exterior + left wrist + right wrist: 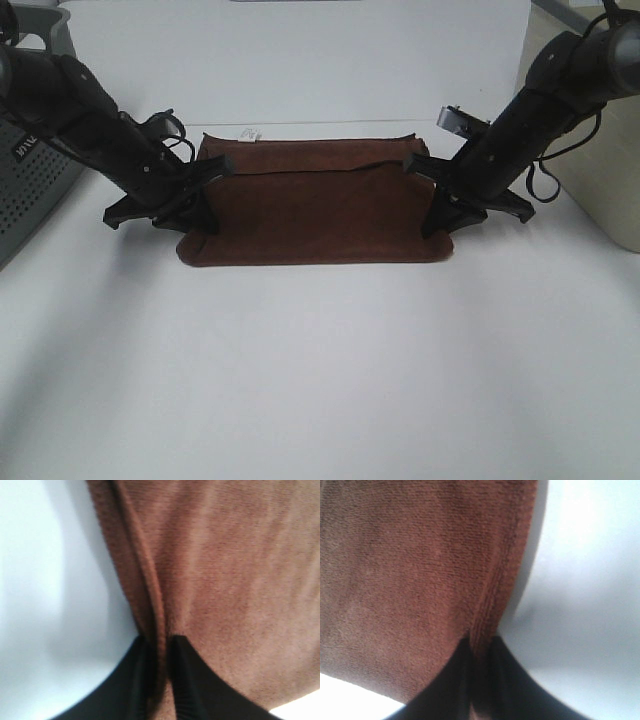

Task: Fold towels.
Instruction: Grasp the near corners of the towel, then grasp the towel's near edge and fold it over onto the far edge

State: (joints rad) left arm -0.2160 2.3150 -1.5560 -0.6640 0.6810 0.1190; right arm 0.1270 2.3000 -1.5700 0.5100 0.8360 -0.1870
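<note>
Left pincer [160,647], right pincer [479,645] each clenched on hemmed edge of rectangular brown terry towel [315,215].

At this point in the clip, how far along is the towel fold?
Done: the towel already lies doubled on the table, fold line toward the camera. In hand: the left gripper and right gripper each pinch a side hem of the top layer, whose edge sits just short of the far edge by the white tag. Left: release, then probably further folds.
</note>
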